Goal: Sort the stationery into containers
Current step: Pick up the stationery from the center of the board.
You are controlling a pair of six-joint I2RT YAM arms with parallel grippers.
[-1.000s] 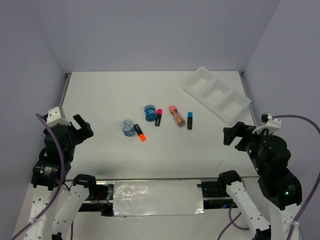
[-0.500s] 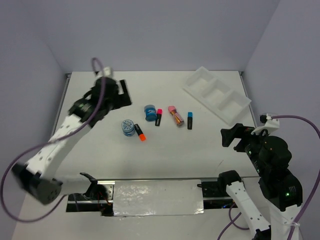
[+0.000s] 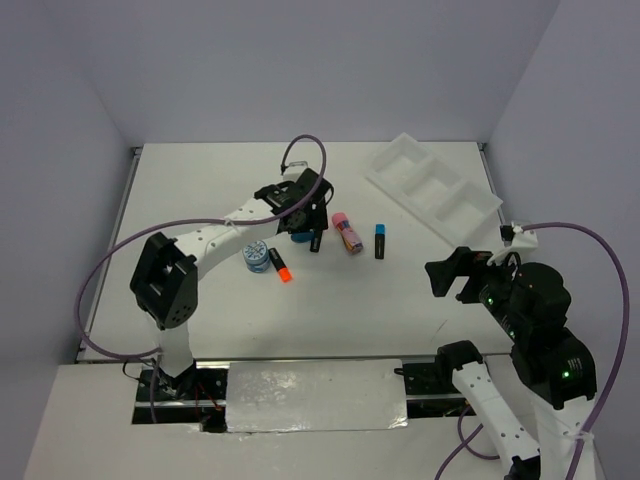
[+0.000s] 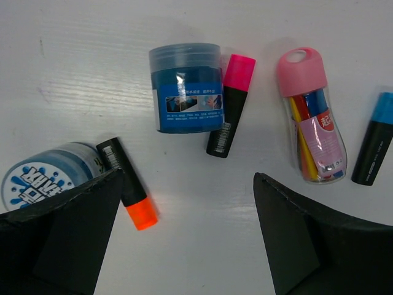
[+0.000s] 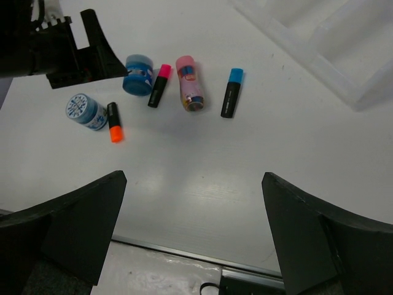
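White bench point(image 3: 200, 180) surface is carrying all task items. The white three-compartment tray point(image 3: 432, 190) is lying at the far right corner of the bench, set diagonally to the edges. All three compartments are showing bare floors.

The stationery is lying in a loose row at the centre of the bench, well apart from the tray:
- One blue jar is sitting at the middle of the group.
- The pink-capped marker point(image 4: 230, 104) is resting against the right side of this jar.
- A second blue jar is sitting nearer the left edge and the near edge.
- The orange-capped marker point(image 4: 126, 184) is lying against it, cap pointing toward the near edge.
- The pink-capped tube point(image 4: 313, 123) is lying just beside the pink-capped marker, not touching it, cap toward the far edge.
- The blue-capped marker point(image 4: 374, 141) is lying just right of the tube.

The left hand point(image 4: 187, 178) is hovering over the centre of the bench, above the first jar. Its fingers are standing fully apart and are gripping nothing.

The right hand point(image 5: 193, 178) is hanging above the bench near the right edge, toward the near side. Its fingers are also spread wide and are holding nothing.
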